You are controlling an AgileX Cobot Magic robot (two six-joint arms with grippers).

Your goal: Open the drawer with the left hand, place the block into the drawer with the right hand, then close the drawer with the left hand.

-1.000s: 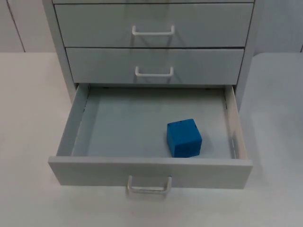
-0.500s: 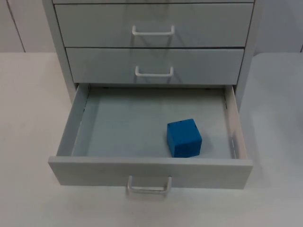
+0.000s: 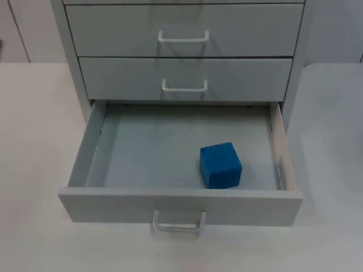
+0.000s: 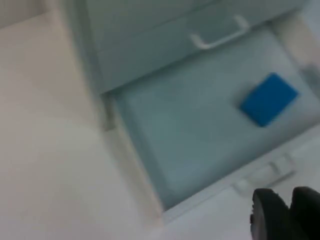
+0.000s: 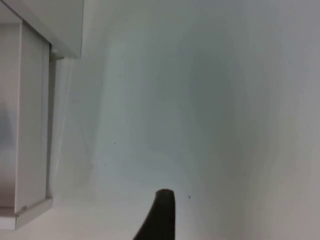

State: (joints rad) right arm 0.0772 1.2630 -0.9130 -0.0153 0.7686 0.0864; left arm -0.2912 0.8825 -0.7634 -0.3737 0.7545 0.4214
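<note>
The bottom drawer (image 3: pixel 113 207) of the grey cabinet stands pulled out. A blue block (image 3: pixel 220 165) rests on its floor, right of the middle and near the front panel. The drawer's white handle (image 3: pixel 178 224) sticks out at the front. In the left wrist view my left gripper (image 4: pixel 286 214) hangs above the table in front of the drawer, its two black fingertips pressed side by side, holding nothing. That view also looks down on the block (image 4: pixel 269 99) and the drawer floor (image 4: pixel 200 145). My right gripper's fingertip (image 5: pixel 162 212) hovers over bare table beside the cabinet, with nothing in its grasp.
Two closed drawers with white handles (image 3: pixel 184 86) sit above the open one. The cabinet's side (image 5: pixel 45 25) and the pulled-out drawer's side wall (image 5: pixel 30 125) stand close to the right gripper. White table (image 3: pixel 34 141) spreads to both sides of the cabinet.
</note>
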